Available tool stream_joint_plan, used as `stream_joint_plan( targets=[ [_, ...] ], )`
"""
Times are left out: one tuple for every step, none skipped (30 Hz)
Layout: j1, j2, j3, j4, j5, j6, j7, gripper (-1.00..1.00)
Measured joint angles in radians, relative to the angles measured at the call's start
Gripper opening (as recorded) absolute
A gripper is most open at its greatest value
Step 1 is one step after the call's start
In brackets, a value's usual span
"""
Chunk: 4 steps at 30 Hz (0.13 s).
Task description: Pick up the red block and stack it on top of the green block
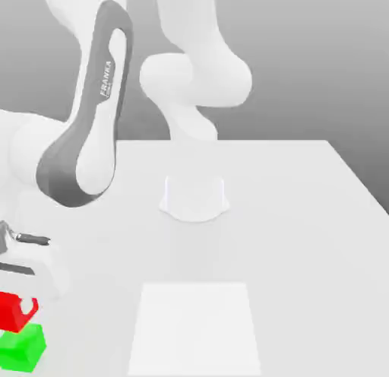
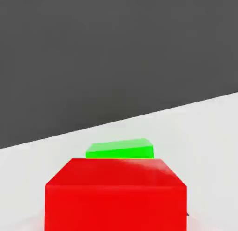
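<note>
I count one red block [image 1: 11,313], one green block [image 1: 21,347], one gripper [image 1: 17,311]. Red block sits directly above green at exterior view's lower left, near table [image 1: 304,239] edge. Jaws closed on red block. Contact between blocks: can't tell.

In the exterior view, the small matte bright red cube [image 1: 11,311] at the lower left of the frame is cut by the left edge and partly covered by the gripper [image 1: 19,307], whose finger state cannot be made out. The small matte bright green cube [image 1: 21,346] directly beneath it hides its top face under the red cube. In the hand view, the red cube [image 2: 116,195] runs off the bottom edge and hides most of the green cube [image 2: 120,149]. The white robot arm [image 1: 83,140] leaves the frame at the top and left.
</note>
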Motion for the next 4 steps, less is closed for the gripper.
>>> stream_joint_plan(
  targets=[
    [0.000,0.000,0.000,0.000,0.000,0.000,0.000,1.00],
    [0.000,0.000,0.000,0.000,0.000,0.000,0.000,1.00],
    [0.000,0.000,0.000,0.000,0.000,0.000,0.000,1.00],
    [0.000,0.000,0.000,0.000,0.000,0.000,0.000,1.00]
  ],
)
